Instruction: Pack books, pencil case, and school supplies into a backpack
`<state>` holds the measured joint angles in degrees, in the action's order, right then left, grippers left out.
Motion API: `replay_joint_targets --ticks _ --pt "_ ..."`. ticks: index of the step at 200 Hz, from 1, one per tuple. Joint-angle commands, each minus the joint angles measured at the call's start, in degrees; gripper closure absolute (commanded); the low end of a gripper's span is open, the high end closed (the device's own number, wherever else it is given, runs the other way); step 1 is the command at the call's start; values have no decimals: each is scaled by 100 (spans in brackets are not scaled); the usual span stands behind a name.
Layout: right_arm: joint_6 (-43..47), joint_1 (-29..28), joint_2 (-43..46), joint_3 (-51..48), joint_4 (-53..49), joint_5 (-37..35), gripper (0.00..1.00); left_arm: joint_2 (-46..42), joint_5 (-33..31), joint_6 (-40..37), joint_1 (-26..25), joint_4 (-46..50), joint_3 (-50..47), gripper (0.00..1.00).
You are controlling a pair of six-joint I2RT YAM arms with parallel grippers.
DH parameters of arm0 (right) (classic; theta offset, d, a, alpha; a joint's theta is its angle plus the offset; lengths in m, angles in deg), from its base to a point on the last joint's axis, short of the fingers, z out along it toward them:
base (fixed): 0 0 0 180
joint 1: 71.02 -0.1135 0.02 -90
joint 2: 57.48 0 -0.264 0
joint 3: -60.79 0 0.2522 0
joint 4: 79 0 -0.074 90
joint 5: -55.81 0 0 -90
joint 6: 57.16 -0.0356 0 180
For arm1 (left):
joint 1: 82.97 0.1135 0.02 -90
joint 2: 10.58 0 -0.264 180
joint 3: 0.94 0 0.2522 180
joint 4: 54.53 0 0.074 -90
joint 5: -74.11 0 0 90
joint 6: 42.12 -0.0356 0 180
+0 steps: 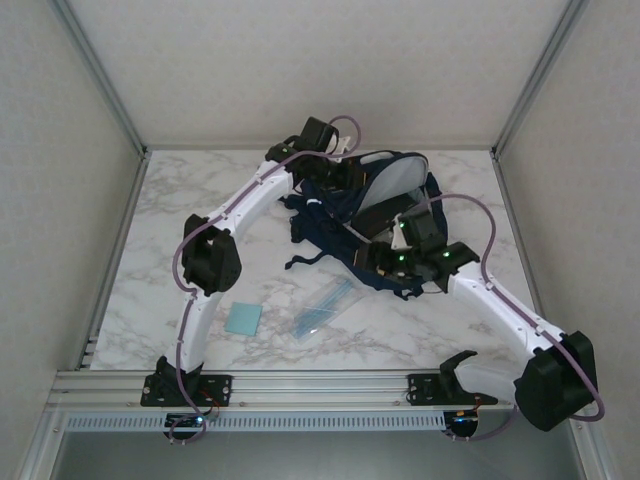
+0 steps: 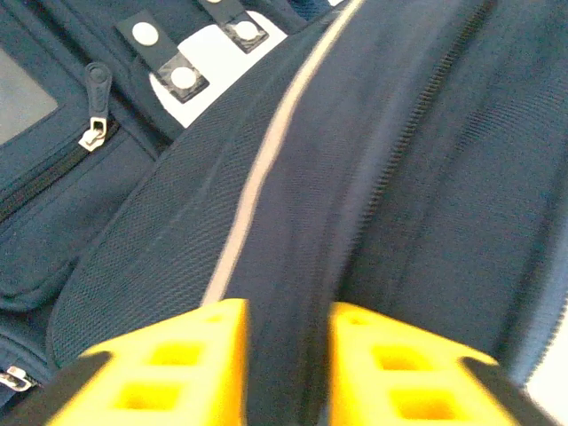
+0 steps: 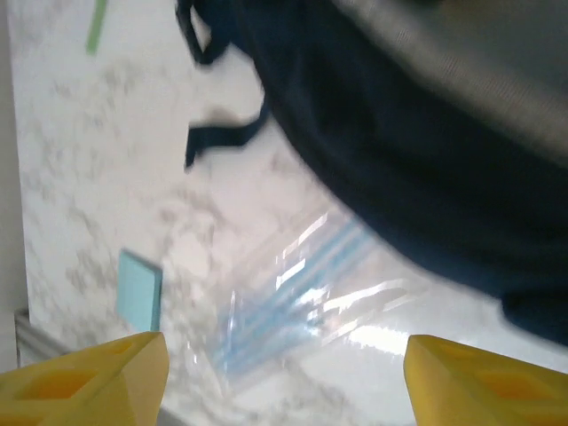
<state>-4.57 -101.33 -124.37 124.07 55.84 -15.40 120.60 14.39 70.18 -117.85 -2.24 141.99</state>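
The navy backpack [image 1: 330, 215] lies open at the back middle of the table, its grey lining facing up. My left gripper [image 1: 345, 168] is at its far rim. In the left wrist view that gripper [image 2: 288, 355] is closed on a fold of the backpack [image 2: 399, 133] between its yellow fingers. My right gripper [image 1: 377, 258] hovers at the pack's near edge, open and empty [image 3: 288, 373]. Below it lie the clear packet of bluish sticks [image 3: 302, 293] [image 1: 322, 308] and the light-blue pad [image 3: 140, 288] [image 1: 243, 318]. The books and the pencil case are out of view.
Black straps [image 1: 305, 258] trail from the backpack's left side onto the marble table [image 1: 180, 200]. Metal frame posts stand at the back corners, and a rail [image 1: 320, 385] runs along the near edge. A zipped front pocket [image 2: 53, 169] shows in the left wrist view.
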Motion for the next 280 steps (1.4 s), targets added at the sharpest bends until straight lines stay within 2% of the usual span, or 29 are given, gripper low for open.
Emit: replay_joint_targets --ticks 1,16,42,46,57,70,113,126,164,209,234,247,259,280 --pt "-380 -494 59 -300 -295 7 31 -14 -489 148 68 27 -324 54" --pt "-573 -739 -39 -493 -148 -136 34 -288 -510 228 77 -62 -658 39" --pt "-743 -987 -444 -508 -210 -705 38 -936 -592 232 112 -229 -1407 26" --pt "-772 -1013 -496 -491 -220 -762 39 -1044 -618 232 120 -262 -1547 21" --pt "-900 -1108 -714 -437 -275 -1023 39 -1367 -693 249 168 -356 -1947 17" --pt "-1109 -1220 -961 -382 -288 -1341 38 -1727 -793 295 231 -459 -2404 6" --pt "-1860 -1753 -1857 -149 -120 -2375 34 -2784 -1264 422 521 -738 -3900 2" --pt "-1955 -1764 -2095 -51 -15 -2461 34 -2972 -1279 459 613 -806 -4215 2" --pt "-2148 -1775 -2556 313 70 -2910 33 -3119 -1291 472 712 -810 -4653 2" --pt "-2131 -1777 -3141 629 29 -3015 35 -3151 -1296 529 719 -989 -4919 2" --pt "-2196 -1792 -3414 532 83 -2981 45 -3163 -1298 520 737 -1025 -4993 2" --pt "-2179 -1794 -3452 424 273 -2863 60 -3178 -1319 514 742 -1048 -5023 2" --pt "-2084 -1785 -3453 410 358 -2805 67 -3194 -1315 521 750 -1091 -5066 2" --pt "-1694 -1789 -3449 523 524 -2654 88 -3251 -1263 512 776 -1204 -5170 2"
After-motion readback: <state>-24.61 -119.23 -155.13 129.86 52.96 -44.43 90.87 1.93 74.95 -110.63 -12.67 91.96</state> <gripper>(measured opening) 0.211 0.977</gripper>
